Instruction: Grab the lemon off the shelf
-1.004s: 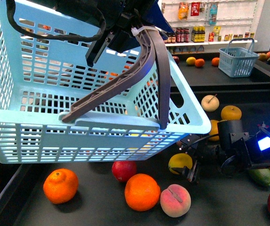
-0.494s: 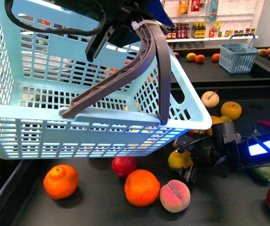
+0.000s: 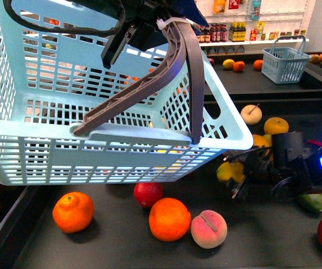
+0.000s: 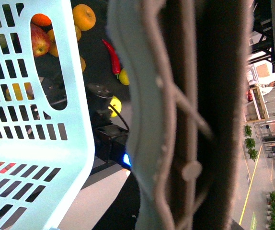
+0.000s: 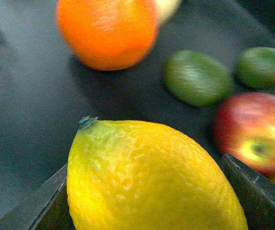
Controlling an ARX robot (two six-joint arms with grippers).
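My right gripper (image 3: 237, 178) is shut on the lemon (image 3: 227, 171), a bright yellow oval fruit, held a little above the shelf's dark tray (image 3: 110, 246), just under the basket's right front corner. In the right wrist view the lemon (image 5: 152, 177) fills the space between the two dark fingers (image 5: 252, 189). My left gripper, at the top of the front view, is shut on the grey-brown basket handle (image 3: 178, 73) and holds the light blue basket (image 3: 93, 157) in the air, tilted. The handle (image 4: 195, 115) runs down the middle of the left wrist view.
On the tray lie two oranges (image 3: 169, 218) (image 3: 73, 212), a peach (image 3: 208, 228), a red apple (image 3: 148, 194), green fruit (image 3: 311, 202) and golden round fruit (image 3: 275, 125). A second blue basket (image 3: 284, 63) stands on the far counter.
My right gripper has lifted the lemon off the tray and drawn it to the right. The basket has tilted and shifted slightly.
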